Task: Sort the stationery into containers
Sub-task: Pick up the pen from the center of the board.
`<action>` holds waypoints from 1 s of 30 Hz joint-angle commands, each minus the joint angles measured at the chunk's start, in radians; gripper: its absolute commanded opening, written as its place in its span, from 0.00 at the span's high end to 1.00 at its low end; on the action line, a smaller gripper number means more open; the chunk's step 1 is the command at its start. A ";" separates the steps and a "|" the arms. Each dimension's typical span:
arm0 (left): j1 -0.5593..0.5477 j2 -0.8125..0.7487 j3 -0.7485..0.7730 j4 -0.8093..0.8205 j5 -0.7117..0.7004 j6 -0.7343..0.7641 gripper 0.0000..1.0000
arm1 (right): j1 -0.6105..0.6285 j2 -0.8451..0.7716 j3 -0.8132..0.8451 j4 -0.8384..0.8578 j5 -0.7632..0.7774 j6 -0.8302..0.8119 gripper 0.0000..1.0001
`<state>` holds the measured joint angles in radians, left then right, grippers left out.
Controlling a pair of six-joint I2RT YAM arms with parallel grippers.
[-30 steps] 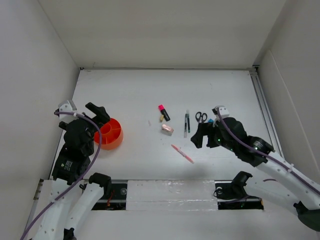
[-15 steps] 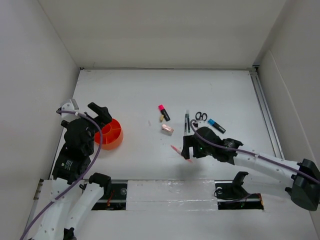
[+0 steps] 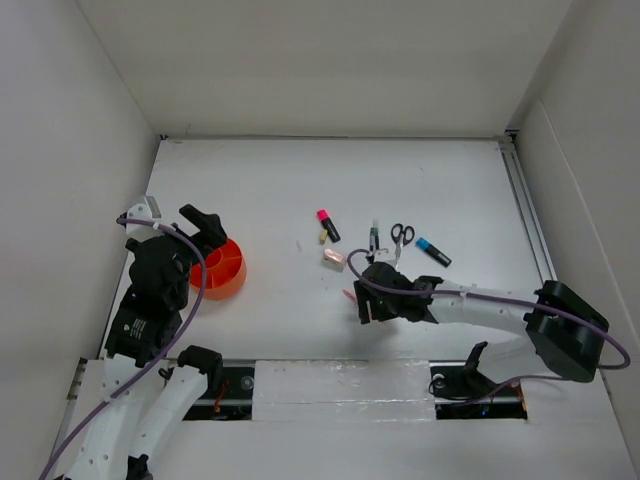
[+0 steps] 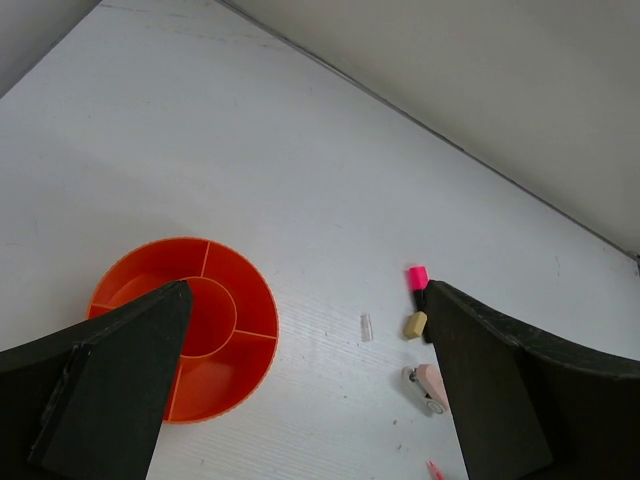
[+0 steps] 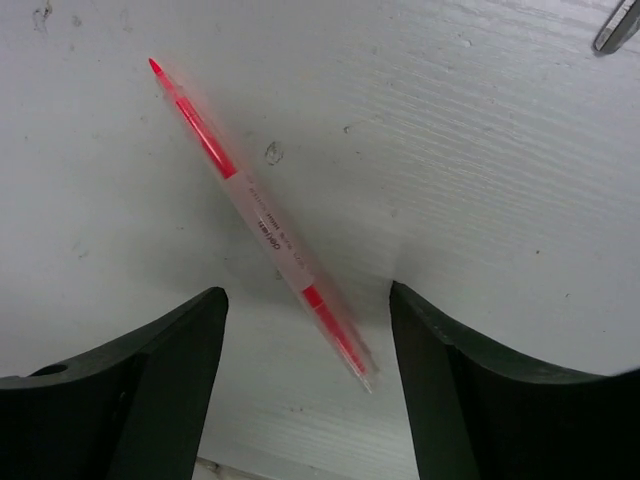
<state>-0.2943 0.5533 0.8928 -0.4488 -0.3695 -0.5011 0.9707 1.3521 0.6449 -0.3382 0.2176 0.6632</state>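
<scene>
The thin pink pen (image 5: pixel 262 218) lies slanted on the white table. My right gripper (image 5: pixel 307 300) stands low over it, open, one finger on each side of the pen's near end, neither touching it. In the top view this gripper (image 3: pixel 368 305) hides most of the pen (image 3: pixel 349 296). The orange cup (image 3: pixel 222 270) with inner dividers sits at the left, and my left gripper (image 3: pixel 205 238) hangs open above it, holding nothing. Further back lie the pink-capped highlighter (image 3: pixel 326 224), dark pen (image 3: pixel 373 238), scissors (image 3: pixel 402 234), blue-capped marker (image 3: pixel 432 250) and pinkish stapler (image 3: pixel 334 258).
A small tan block (image 4: pixel 415 324) and a tiny clear piece (image 4: pixel 366 327) lie beside the highlighter (image 4: pixel 417 277). The cup's (image 4: pixel 215 385) compartments hold nothing. White walls close in the table on three sides, and a rail (image 3: pixel 525 210) runs along the right edge.
My right arm has swung left from beside the scissors and come down over the thin pink pen, its jaws narrowing. The left arm has barely shifted.
</scene>
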 commanded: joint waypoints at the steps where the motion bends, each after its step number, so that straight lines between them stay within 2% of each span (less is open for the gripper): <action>1: 0.004 0.004 0.009 0.042 -0.002 0.013 0.00 | 0.032 0.051 0.042 0.016 0.046 0.036 0.28; 8: 0.004 -0.006 0.009 0.042 -0.002 0.013 0.00 | 0.082 0.151 0.090 -0.065 0.091 0.108 0.42; 12: 0.004 -0.006 0.009 0.042 -0.002 0.013 0.00 | 0.132 0.215 0.134 -0.155 0.146 0.159 0.43; 19: 0.004 -0.006 0.009 0.042 -0.002 0.013 0.00 | 0.195 0.309 0.160 -0.186 0.158 0.213 0.48; 30: 0.004 -0.006 0.009 0.033 -0.011 0.013 0.00 | 0.223 0.329 0.151 -0.229 0.128 0.282 0.45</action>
<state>-0.2943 0.5529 0.8928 -0.4458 -0.3702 -0.5011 1.1694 1.6070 0.8558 -0.4477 0.4648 0.8925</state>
